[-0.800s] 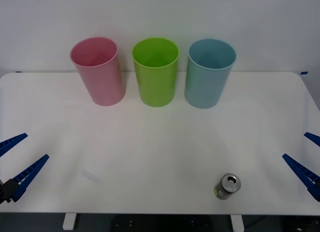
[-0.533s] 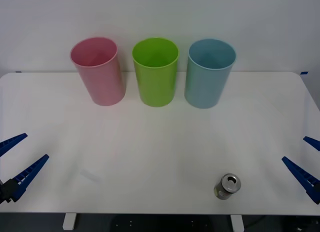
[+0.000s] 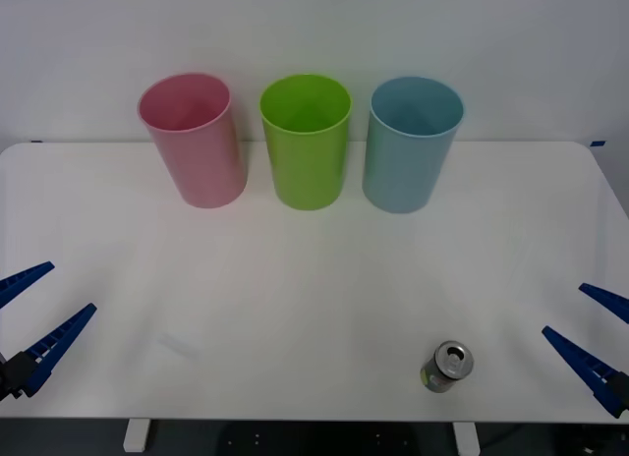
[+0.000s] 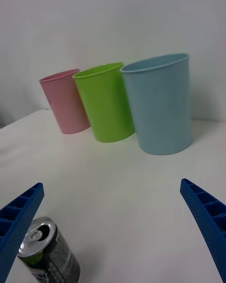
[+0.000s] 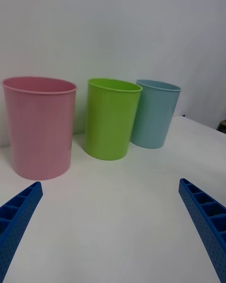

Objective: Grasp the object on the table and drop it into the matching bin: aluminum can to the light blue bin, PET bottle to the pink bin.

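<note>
A small dark aluminum can [image 3: 448,366] with a silver top stands upright near the front edge of the white table [image 3: 314,279], right of centre; the right wrist view has the can [image 4: 47,257] close beside one finger. My right gripper [image 3: 588,336] is open at the table's right edge, to the right of the can and apart from it. My left gripper [image 3: 39,309] is open at the front left edge, holding nothing. The pink bin [image 3: 192,139] and the light blue bin [image 3: 411,142] stand upright at the back.
A lime green bin [image 3: 307,140] stands between the pink and light blue bins in a row along the back wall. The three bins [image 5: 110,118] also appear from the left wrist. Bare tabletop lies between the bins and the can.
My right gripper has moved a little forward and inward, toward the can. The can, the bins and the left gripper have not moved.
</note>
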Controlling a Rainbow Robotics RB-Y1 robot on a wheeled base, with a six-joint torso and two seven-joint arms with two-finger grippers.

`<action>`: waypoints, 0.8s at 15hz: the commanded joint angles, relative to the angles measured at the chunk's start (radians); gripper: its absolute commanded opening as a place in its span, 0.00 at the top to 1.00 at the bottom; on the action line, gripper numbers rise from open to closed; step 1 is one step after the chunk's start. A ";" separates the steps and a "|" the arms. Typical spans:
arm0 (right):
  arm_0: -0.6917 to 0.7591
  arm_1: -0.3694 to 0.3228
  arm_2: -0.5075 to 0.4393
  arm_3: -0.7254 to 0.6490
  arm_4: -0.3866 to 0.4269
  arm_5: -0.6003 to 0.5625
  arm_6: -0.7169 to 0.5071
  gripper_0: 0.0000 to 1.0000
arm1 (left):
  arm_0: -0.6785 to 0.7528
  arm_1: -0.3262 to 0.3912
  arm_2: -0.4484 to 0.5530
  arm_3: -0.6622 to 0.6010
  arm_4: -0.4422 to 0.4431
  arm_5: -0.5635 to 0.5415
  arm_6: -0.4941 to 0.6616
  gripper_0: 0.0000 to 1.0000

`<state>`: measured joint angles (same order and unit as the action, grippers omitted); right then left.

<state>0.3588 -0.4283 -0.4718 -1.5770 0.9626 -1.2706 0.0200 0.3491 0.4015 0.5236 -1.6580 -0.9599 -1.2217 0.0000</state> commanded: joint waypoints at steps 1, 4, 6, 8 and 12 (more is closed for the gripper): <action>0.000 -0.024 0.002 0.054 -0.001 -0.072 0.025 0.00 | 0.000 0.000 0.000 0.000 0.000 0.000 0.000 0.00; 0.008 -0.038 0.001 0.083 -0.001 -0.139 0.060 0.00 | 0.000 0.000 0.000 0.000 0.000 0.000 0.000 0.00; 0.022 -0.041 0.004 0.083 -0.001 -0.153 0.126 0.00 | 0.000 0.000 0.000 0.000 0.000 0.000 0.000 0.00; 0.037 -0.046 0.012 0.084 0.001 -0.150 0.212 0.00 | 0.000 0.000 0.000 0.000 0.000 0.000 0.000 0.00; 0.057 -0.058 0.045 0.121 0.002 -0.150 0.278 0.00 | 0.000 0.000 0.000 0.000 0.000 0.000 0.000 0.00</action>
<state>0.4152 -0.4848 -0.4323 -1.4676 0.9645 -1.4191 0.2917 0.3491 0.4015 0.5236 -1.6580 -0.9599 -1.2217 0.0000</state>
